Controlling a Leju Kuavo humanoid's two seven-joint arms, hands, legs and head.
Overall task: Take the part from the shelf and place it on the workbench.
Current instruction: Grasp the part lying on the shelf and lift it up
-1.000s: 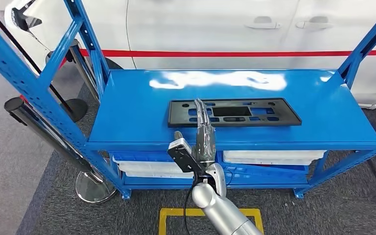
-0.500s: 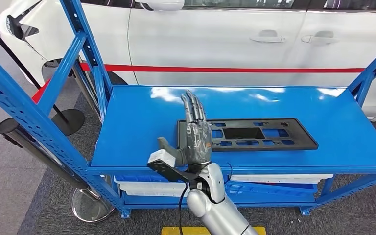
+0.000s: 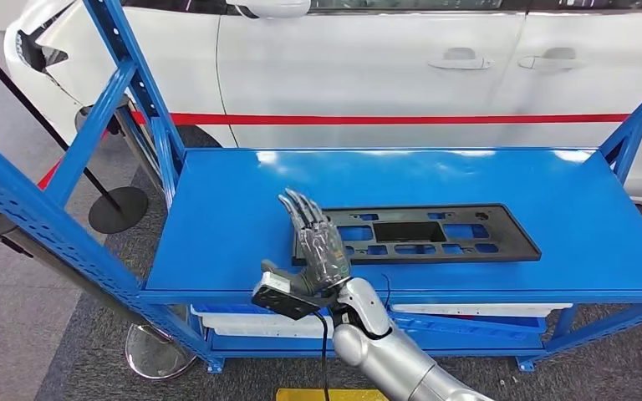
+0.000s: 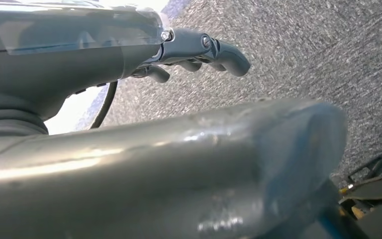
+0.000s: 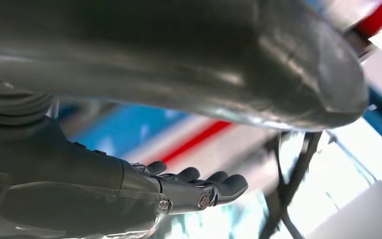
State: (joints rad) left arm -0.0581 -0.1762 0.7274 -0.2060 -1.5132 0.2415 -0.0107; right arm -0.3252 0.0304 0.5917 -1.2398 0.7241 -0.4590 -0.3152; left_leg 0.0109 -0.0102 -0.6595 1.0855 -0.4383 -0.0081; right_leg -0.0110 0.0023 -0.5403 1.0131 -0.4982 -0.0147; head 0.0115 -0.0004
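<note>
Notably, the right robot hand, fingers spread and empty at the part's 9 o'clock end, risked sliding the flat part along the shelf instead of lifting it.

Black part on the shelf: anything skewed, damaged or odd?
Nothing stands out. The black part lies flat on the blue shelf top, roughly parallel to the front edge, with no visible damage. The right hand is at its near-left end with fingers extended, holding nothing; whether it touches the part is unclear.

Right hand raised on its silver arm, fingers extended and apart, empty; left hand with fingers extended, empty.
</note>
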